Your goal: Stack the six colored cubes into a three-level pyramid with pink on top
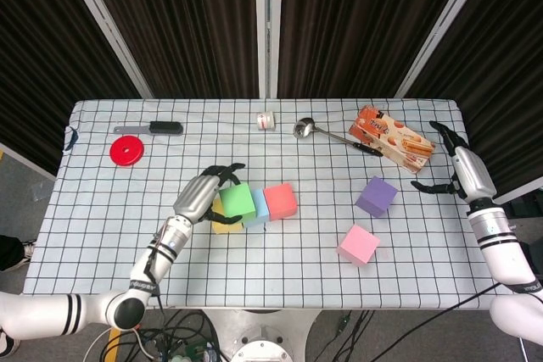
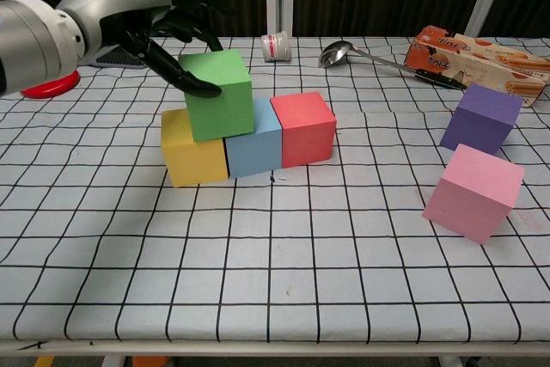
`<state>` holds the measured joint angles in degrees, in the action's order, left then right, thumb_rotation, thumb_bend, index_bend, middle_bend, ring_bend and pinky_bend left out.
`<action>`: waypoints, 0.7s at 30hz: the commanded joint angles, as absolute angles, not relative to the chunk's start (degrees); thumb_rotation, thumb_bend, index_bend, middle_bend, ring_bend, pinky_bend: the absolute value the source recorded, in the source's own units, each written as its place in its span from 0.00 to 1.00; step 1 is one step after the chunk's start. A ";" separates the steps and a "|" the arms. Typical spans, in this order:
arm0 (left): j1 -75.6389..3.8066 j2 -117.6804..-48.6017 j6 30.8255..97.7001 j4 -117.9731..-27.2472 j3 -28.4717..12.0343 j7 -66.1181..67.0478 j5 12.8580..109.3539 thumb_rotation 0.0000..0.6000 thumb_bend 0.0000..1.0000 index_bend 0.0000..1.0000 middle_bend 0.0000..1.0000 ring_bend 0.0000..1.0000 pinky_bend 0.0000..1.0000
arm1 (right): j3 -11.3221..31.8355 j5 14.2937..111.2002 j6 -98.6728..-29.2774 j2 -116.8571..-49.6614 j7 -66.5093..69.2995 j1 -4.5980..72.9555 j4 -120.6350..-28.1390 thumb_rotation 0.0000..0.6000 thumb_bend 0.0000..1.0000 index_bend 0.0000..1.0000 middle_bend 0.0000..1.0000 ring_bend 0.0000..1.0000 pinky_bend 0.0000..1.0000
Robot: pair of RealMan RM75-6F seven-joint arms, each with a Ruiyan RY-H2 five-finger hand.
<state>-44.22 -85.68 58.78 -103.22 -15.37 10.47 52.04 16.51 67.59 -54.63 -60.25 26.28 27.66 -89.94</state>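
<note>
Green cube [image 2: 219,94]: seated on the second level, straddling the seam between the yellow cube [image 2: 191,151] and the blue cube [image 2: 254,143], so that two blocks carry it. My left robot hand [image 2: 163,30] is at its upper left edge, thumb touching the near face and fingers arched behind; whether I am pinching it or only touching it I cannot tell.

Base row: yellow, blue, red cube [image 2: 302,128], touching side by side on the tabletop [image 2: 284,298]. The red cube's top is bare, leaving room for a second-level neighbour.

Purple cube [image 2: 481,118]: loose, well to the right, near the biscuit box [image 2: 477,56]. By my judgement the next piece, to bridge blue and red.

Pink cube [image 2: 473,192]: loose, just in front of the purple one. Reserved for the top.

Right robot hand [image 1: 452,164]: fingers spread, holding nothing, beside the biscuit box, near both loose cubes.
</note>
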 commanded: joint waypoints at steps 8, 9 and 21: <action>-44.57 -85.71 58.90 -103.03 -15.02 11.10 52.62 1.00 0.20 0.13 0.52 0.15 0.11 | 16.28 67.99 -54.69 -60.27 26.19 27.55 -89.99 1.00 0.06 0.00 0.04 0.00 0.00; -44.55 -85.76 59.03 -103.05 -15.10 11.06 52.46 1.00 0.20 0.13 0.52 0.15 0.11 | 16.30 67.95 -54.67 -60.30 26.21 27.55 -89.98 1.00 0.06 0.00 0.04 0.00 0.00; -44.41 -85.65 58.95 -102.64 -15.11 10.44 51.90 1.00 0.20 0.13 0.52 0.15 0.11 | 16.25 67.74 -53.95 -60.80 26.30 27.93 -89.45 1.00 0.06 0.00 0.04 0.00 0.00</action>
<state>-44.42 -85.65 58.94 -102.65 -15.11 10.46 51.89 16.25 67.75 -53.95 -60.79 26.30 27.92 -89.47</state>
